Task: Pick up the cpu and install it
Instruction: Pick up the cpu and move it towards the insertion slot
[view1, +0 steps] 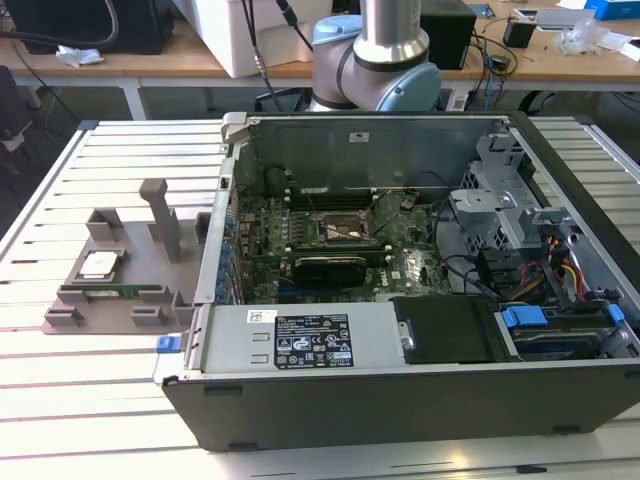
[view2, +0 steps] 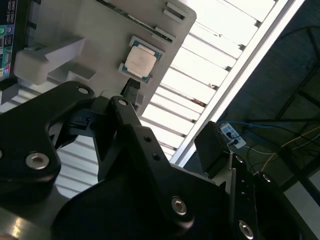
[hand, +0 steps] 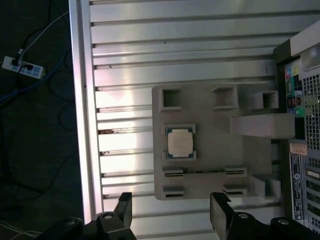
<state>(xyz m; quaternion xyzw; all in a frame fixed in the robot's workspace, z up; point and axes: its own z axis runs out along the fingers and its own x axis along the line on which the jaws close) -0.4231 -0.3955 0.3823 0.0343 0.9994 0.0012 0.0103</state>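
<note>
The cpu (view1: 100, 265) (hand: 180, 141) (view2: 141, 61) is a small square chip with a shiny metal top. It lies flat in a recess of the grey holder (view1: 150, 275) (hand: 210, 150), on the slatted table at the exterior view's left of the computer case. My gripper (hand: 172, 212) hovers well above the holder, open, with nothing between its two black fingers (hand: 125, 210). The cpu sits apart from the fingers, untouched. Inside the open case, the black socket frame (view1: 340, 228) lies on the green motherboard.
The open computer case (view1: 420, 380) takes up the middle and the exterior view's right of the table. A long green memory stick (view1: 120, 292) lies in the holder near the cpu. A grey post (view1: 158, 215) stands up from the holder. A power strip (hand: 22, 66) lies on the floor beyond the table edge.
</note>
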